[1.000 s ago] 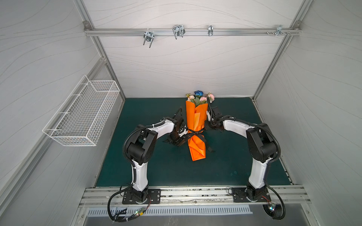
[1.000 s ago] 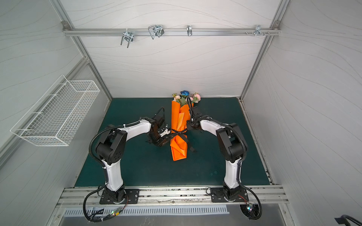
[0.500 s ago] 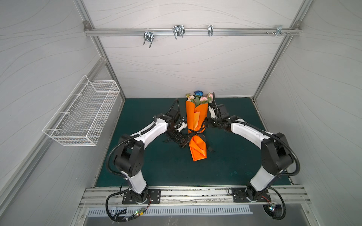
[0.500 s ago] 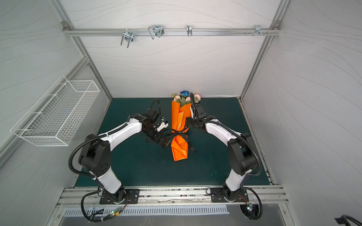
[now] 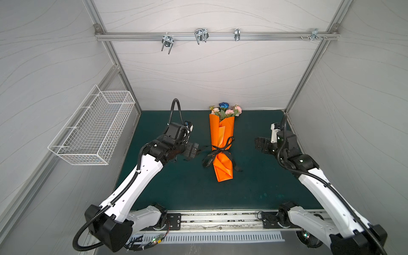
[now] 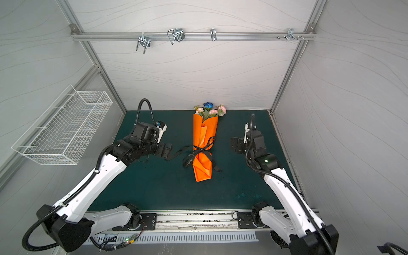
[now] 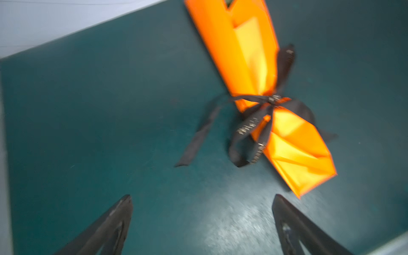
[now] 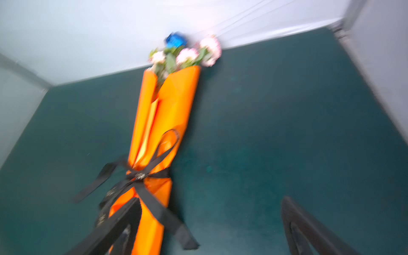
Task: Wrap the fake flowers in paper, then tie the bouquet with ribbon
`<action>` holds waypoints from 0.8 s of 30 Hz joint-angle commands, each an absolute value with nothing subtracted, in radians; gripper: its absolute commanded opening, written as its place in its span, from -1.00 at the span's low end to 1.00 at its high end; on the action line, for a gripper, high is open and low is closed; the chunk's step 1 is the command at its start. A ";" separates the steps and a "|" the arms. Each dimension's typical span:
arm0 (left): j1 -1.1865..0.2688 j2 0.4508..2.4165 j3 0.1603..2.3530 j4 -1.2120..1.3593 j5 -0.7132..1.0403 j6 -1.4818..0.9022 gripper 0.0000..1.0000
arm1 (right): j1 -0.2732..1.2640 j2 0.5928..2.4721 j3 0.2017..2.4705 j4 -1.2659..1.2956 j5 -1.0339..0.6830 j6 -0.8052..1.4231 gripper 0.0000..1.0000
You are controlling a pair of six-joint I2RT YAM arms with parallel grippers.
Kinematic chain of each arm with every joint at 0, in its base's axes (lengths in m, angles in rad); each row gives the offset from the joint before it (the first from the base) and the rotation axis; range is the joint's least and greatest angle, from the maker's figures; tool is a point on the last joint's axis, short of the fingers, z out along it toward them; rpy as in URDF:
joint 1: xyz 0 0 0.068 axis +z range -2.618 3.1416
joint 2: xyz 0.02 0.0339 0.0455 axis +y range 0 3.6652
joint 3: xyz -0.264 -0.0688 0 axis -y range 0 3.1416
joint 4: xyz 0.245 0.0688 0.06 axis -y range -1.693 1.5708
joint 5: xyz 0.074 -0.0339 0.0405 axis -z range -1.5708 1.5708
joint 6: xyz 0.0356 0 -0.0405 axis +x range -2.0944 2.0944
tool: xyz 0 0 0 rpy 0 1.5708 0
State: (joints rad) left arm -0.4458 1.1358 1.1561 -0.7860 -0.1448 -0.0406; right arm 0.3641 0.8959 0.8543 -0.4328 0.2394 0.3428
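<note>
black ribbon (image 5: 219,150) is sitting bowed around the orange wrapping paper (image 5: 217,130), the bouquet of fake flowers (image 5: 225,110) is lying on the desk (image 5: 176,187) between the left hand (image 5: 195,152) and right hand (image 5: 258,144), both gaping wide and holding nothing, so any retreat is likely needing clearance from the loose tails.

Overhead pair; wrist views facing bouquet (image 5: 225,111)

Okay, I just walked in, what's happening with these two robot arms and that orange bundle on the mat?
The bouquet of fake flowers lies on the green mat, wrapped in orange paper, with a black ribbon tied in a bow around its lower part. The left gripper and right gripper sit on either side of it, both open and holding nothing. The tying looks done.
</note>
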 commanded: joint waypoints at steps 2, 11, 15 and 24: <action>-0.442 1.081 1.026 -0.599 -0.456 -0.173 0.98 | 0.326 0.821 0.752 -0.453 0.402 0.333 0.98; -0.291 1.090 0.700 -0.191 -0.725 -0.234 0.99 | 0.302 0.764 0.569 -0.229 0.550 0.222 0.98; -0.159 1.092 0.606 -0.058 -0.595 -0.216 0.98 | 0.288 0.759 0.497 -0.110 0.542 0.188 0.98; -0.112 1.075 0.448 0.238 -0.420 -0.018 0.98 | 0.233 0.839 0.421 0.078 0.508 0.130 0.99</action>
State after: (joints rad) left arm -0.1276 1.0870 0.4541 0.0742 -0.4915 -0.0822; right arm 0.2504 0.8211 0.4316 -0.0292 0.5076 0.1719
